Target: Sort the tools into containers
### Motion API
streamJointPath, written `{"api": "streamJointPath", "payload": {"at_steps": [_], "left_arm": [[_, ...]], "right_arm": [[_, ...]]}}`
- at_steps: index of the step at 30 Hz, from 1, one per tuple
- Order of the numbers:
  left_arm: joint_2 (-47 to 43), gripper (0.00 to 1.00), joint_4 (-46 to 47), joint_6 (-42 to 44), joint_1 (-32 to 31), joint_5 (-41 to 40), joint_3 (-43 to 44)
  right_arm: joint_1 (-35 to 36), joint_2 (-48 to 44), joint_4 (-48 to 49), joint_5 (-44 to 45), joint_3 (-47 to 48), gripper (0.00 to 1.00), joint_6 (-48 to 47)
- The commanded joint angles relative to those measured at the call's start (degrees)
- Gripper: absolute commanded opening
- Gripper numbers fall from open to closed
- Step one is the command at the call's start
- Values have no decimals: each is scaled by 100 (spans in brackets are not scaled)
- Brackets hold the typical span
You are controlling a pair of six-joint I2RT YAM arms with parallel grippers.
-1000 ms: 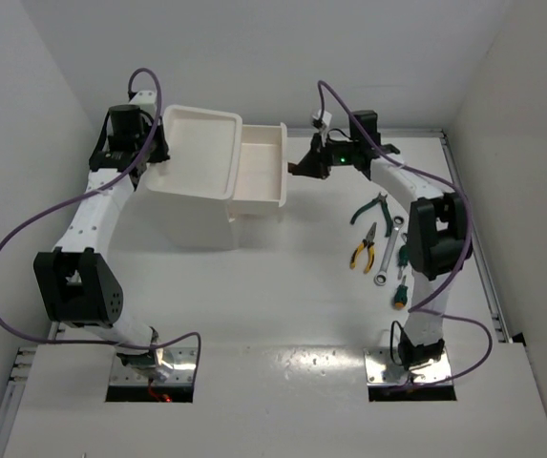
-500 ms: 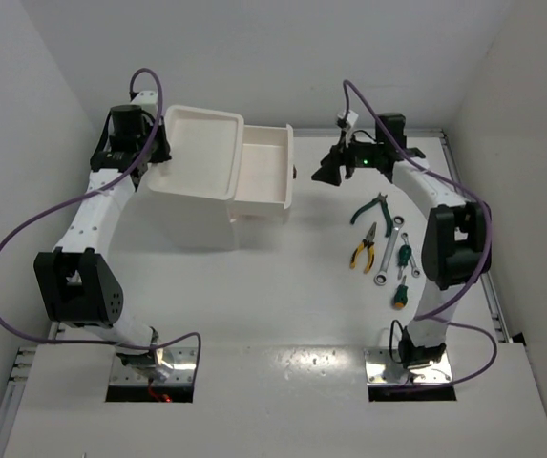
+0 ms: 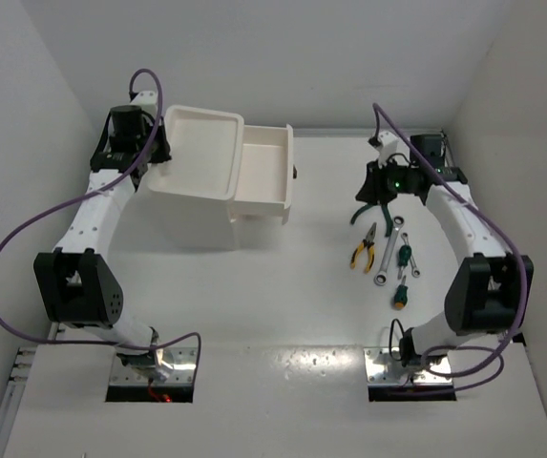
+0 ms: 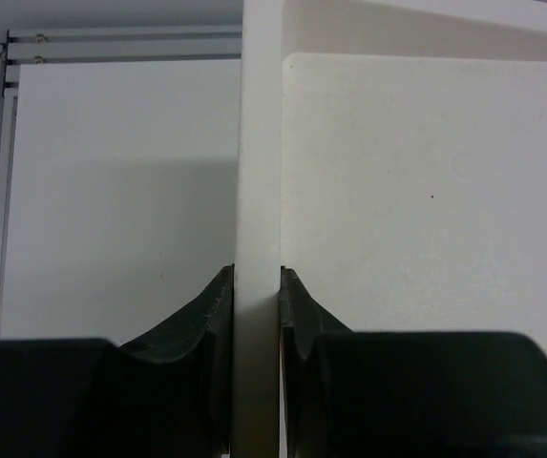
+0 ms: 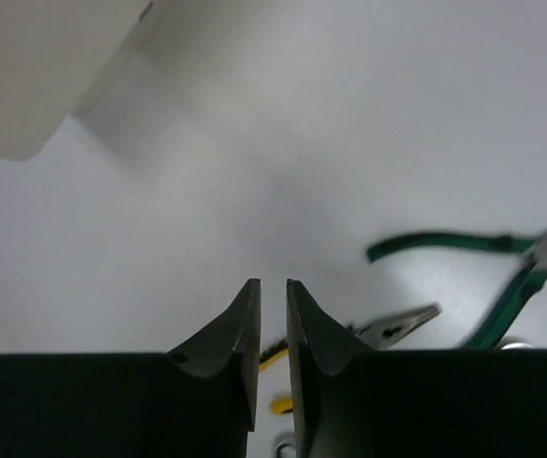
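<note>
Two arms reach over the white table [image 3: 283, 296] in the overhead view. The left gripper [image 3: 158, 160] sits at the left edge of the cabinet [image 3: 197, 221], on the rim of its shallow top tray [image 3: 203, 111]. One drawer [image 3: 263, 196] is pulled out to the right. The right gripper [image 3: 372, 187] hangs just above the green pliers [image 3: 372, 210]. Nearer the arm bases lie the yellow pliers [image 3: 365, 248], two wrenches [image 3: 389, 234] and two screwdrivers [image 3: 400, 294], all loose on the table, well apart from the cabinet.

Seen from the left wrist, the left gripper [image 4: 258, 296] is clamped on the tray's upright rim [image 4: 259, 172], with one dark finger [image 4: 214, 310] pressed against each face of it.

From the right wrist, the right gripper [image 5: 273, 305] has its jaws nearly together, a thin gap between them and nothing in it. The green pliers [image 5: 445, 243] lie on the table beyond and to the right, the tip of the yellow pliers [image 5: 402, 324] shows just beside the fingers, and a corner of the drawer [image 5: 34, 76] fills the upper left.
</note>
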Motion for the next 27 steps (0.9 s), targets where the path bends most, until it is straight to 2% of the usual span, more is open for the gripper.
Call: {"api": "streamJointPath", "payload": {"at_steps": [1,2,3,4,6,7,9,11,12,17,27], "left_arm": [[97,0,-996,-471,-43,42,-344],[97,0,-996,-523,-43,42,-344],[97,0,-996,-523,-43,42,-344],[97,0,-996,-523,-43,42,-397],[44,0,-996,-523,-43,42,-397],[44,0,-996,-523,-43,42,-397],[44,0,-996,-523,-43,42,-397],[-8,0,-996,-523,-43,42,-397],[-9,0,-996,-523,-43,-10,-397],[-9,0,-996,-523,-43,-11,-450],[-62,0,-996,-471,-43,-63,-450]], "right_arm": [[150,-596,-793,938,-461,16,673],[150,-597,-907,1139,-557,16,833],[202,-597,-909,1542,-619,10,1218],[368,-597,-1030,2355,-620,0,1857],[432,-422,-1373,2871,-620,0,2283],[432,-421,-1444,2969,-620,14,2424],[432,-421,-1445,3197,-891,17,2855],[492,-421,-1445,3461,-1155,25,3301],[493,-421,-1375,3462,-1234,25,3426],[493,-360,-1067,3857,-1682,46,3902],[423,307,-391,3699,-1745,44,3736]]}}
